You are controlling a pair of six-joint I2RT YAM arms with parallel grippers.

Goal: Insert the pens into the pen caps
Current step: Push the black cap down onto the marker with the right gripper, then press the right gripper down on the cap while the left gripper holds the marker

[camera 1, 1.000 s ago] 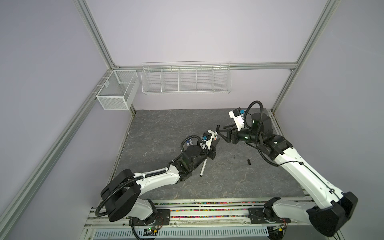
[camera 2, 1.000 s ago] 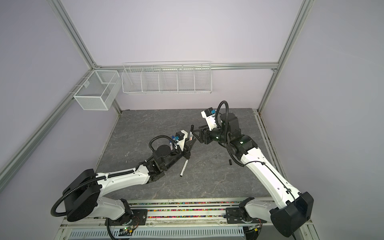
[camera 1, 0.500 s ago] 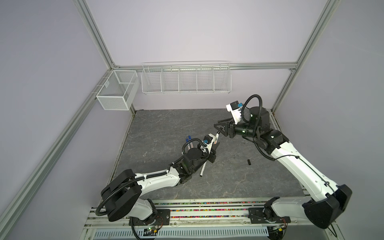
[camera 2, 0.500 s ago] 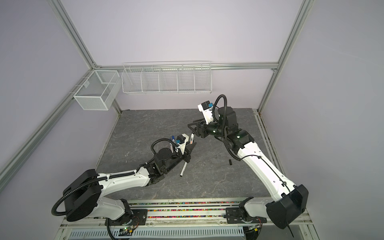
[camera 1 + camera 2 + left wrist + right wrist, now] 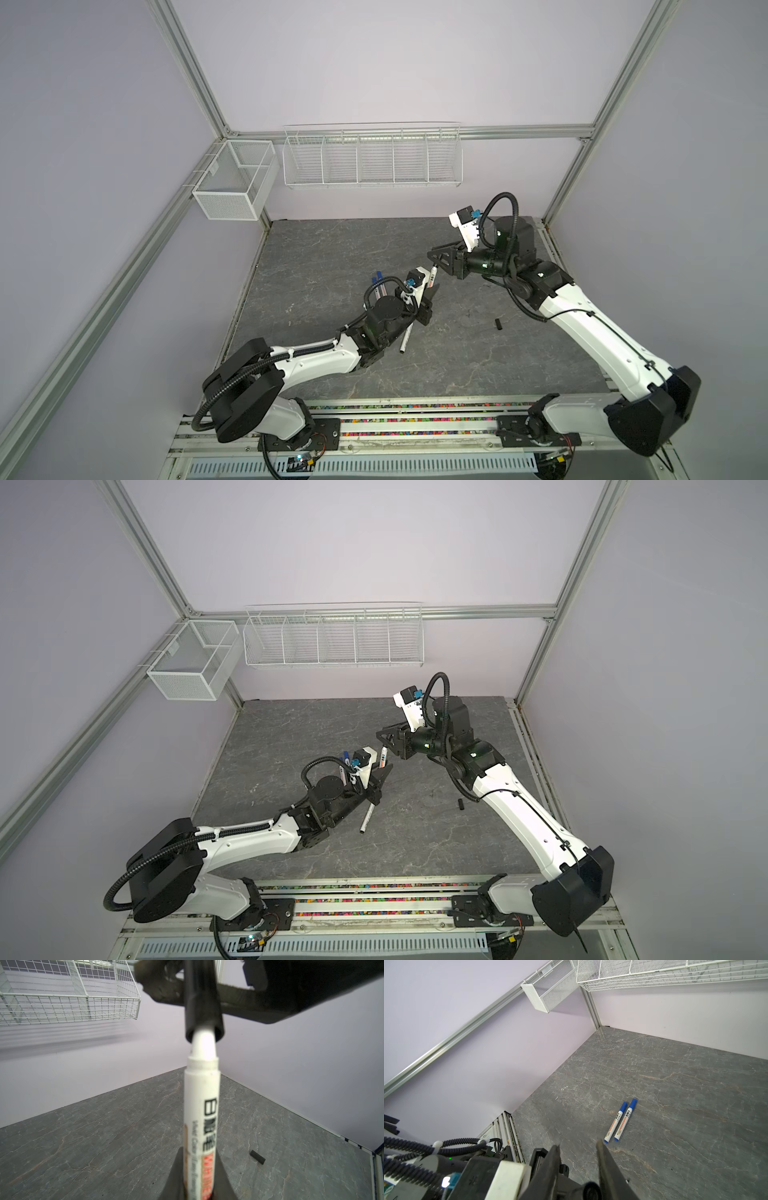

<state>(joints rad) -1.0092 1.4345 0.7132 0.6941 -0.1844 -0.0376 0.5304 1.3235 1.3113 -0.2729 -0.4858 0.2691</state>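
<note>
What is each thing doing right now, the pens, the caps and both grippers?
left gripper: shut on the held pen
held pen: tip inside the black cap, white neck showing
black cap: partly pushed onto the held pen
right gripper: around the black cap, grip unclear
blue pens: capped, lying side by side
loose pen: lying flat, no cap seen
loose cap: lying alone, empty

left gripper (image 5: 383, 771): holds pen (image 5: 383, 756); right gripper (image 5: 384, 742): at pen tip; cap (image 5: 460, 803): on pen tip
</note>
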